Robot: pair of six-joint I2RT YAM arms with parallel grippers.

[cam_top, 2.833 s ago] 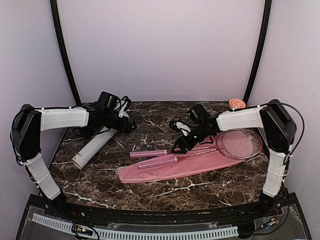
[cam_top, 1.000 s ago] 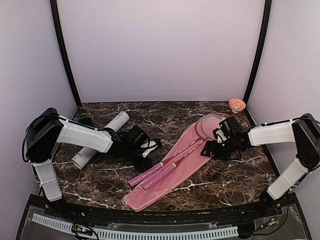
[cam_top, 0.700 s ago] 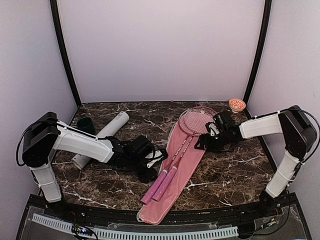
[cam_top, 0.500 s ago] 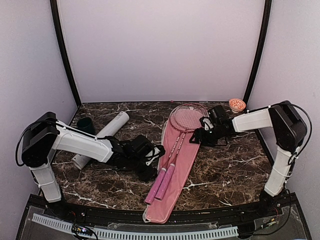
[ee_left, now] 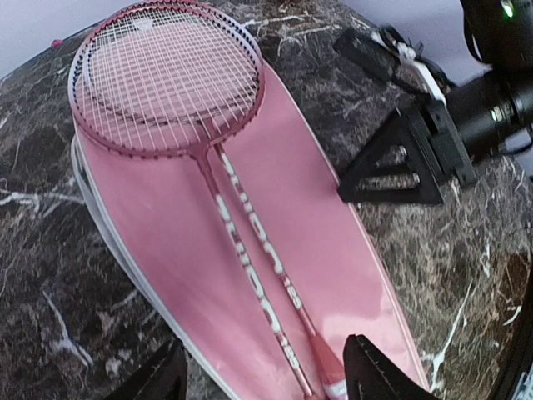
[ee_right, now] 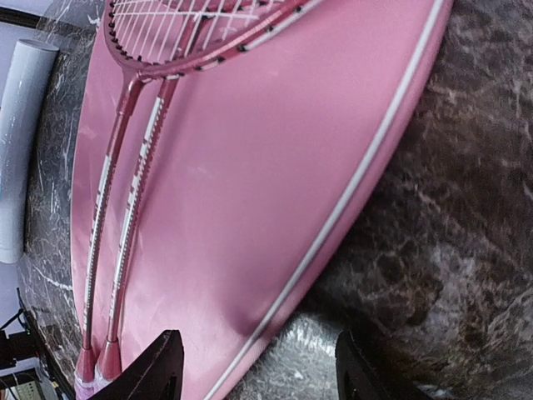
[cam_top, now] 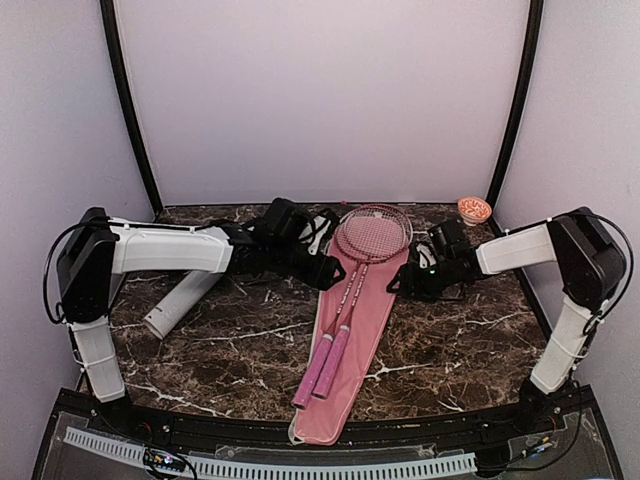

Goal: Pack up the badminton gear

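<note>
By my reading you have most of it left: both rackets (cam_top: 349, 297) lie on top of the pink cover (cam_top: 378, 290) mid-table (cam_top: 460, 340), not inside, the grey tube (cam_top: 180, 300) lies apart at left, and your left fingers (ee_left: 162, 379) and right fingers (ee_right: 158, 367) stand spread, empty.

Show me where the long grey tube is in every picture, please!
Top external: the grey tube lies slanting at the left side.
Left wrist: not in it.
Right wrist: the tube runs along the left edge, in the upper part.
Shared landmark: the pink cover, seen in all three views. Where the tube shows, it is to the left of the cover.
</note>
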